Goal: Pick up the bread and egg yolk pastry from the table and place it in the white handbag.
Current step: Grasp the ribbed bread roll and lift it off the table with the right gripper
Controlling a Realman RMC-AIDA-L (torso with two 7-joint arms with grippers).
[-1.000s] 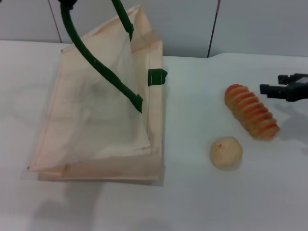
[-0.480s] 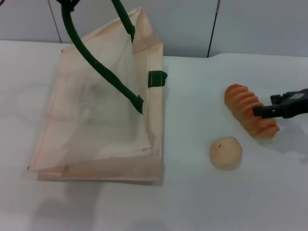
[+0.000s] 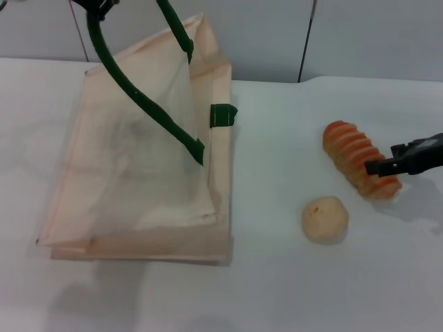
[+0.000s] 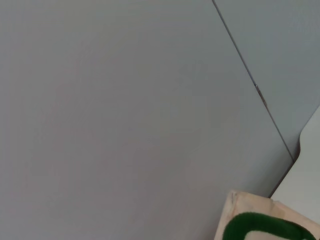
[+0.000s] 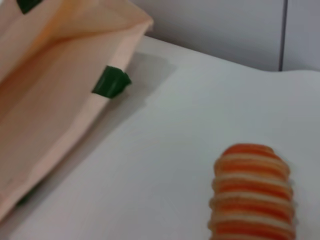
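The bread, a ridged orange loaf, lies on the white table at the right; it also fills the lower part of the right wrist view. My right gripper reaches in from the right edge, open, its black fingertips at the loaf's near end. The egg yolk pastry, a pale round ball, rests just in front and left of the loaf, untouched. The white handbag lies on the left with one green handle pulled up to the top edge, where my left gripper is shut on it.
The white table stretches bare between bag and food and along the front. A grey wall with dark seams runs behind. A green tab marks the bag's right edge.
My right gripper has come down from beside the loaf's far end to its near end. The bag has shifted slightly left as its handle is pulled.
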